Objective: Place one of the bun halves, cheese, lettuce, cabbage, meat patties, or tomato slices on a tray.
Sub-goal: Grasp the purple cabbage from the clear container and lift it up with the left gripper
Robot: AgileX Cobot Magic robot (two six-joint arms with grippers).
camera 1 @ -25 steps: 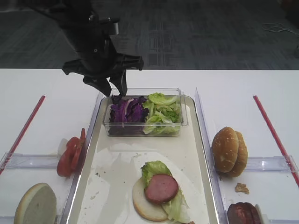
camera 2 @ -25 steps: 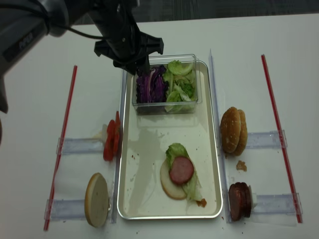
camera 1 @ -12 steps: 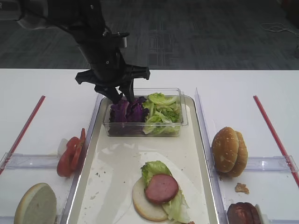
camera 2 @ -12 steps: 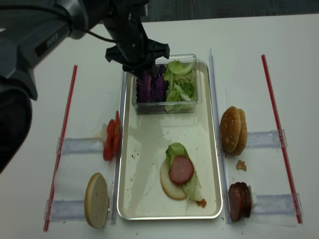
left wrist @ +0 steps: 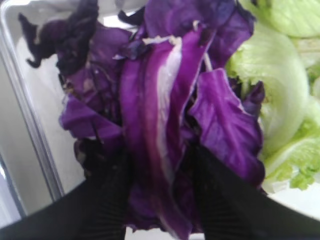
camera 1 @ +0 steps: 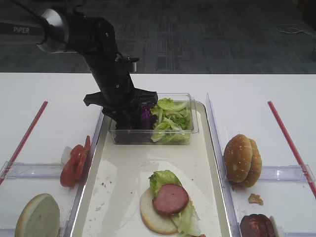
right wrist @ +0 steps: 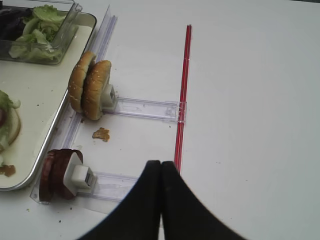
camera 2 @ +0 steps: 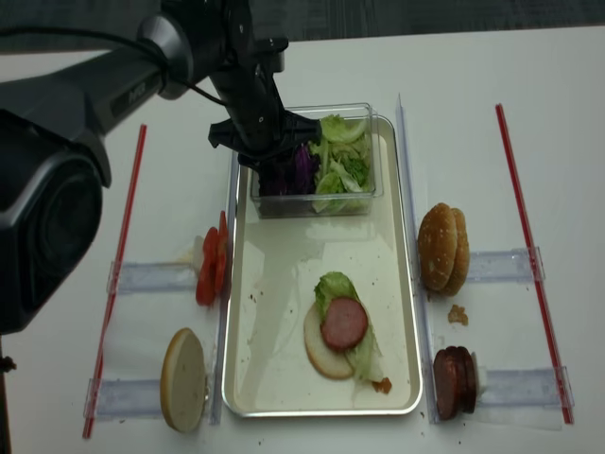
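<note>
My left gripper is down inside the clear tub, at its purple cabbage side. Its jaws stand open, with one fingertip on each side of a long cabbage strip. Light green lettuce fills the tub's right half. The tub stands at the far end of the silver tray. Nearer on the tray lies a bun half topped with lettuce and a meat patty. My right gripper is shut on nothing above the white table, right of the tray.
Bun halves and meat patties stand in clear holders right of the tray. Tomato slices and another bun half stand in holders on the left. Red strips run along both outer sides.
My left gripper has moved right and down from above the tub's back left corner into the cabbage. Its jaws keep the same width. The right arm has not moved.
</note>
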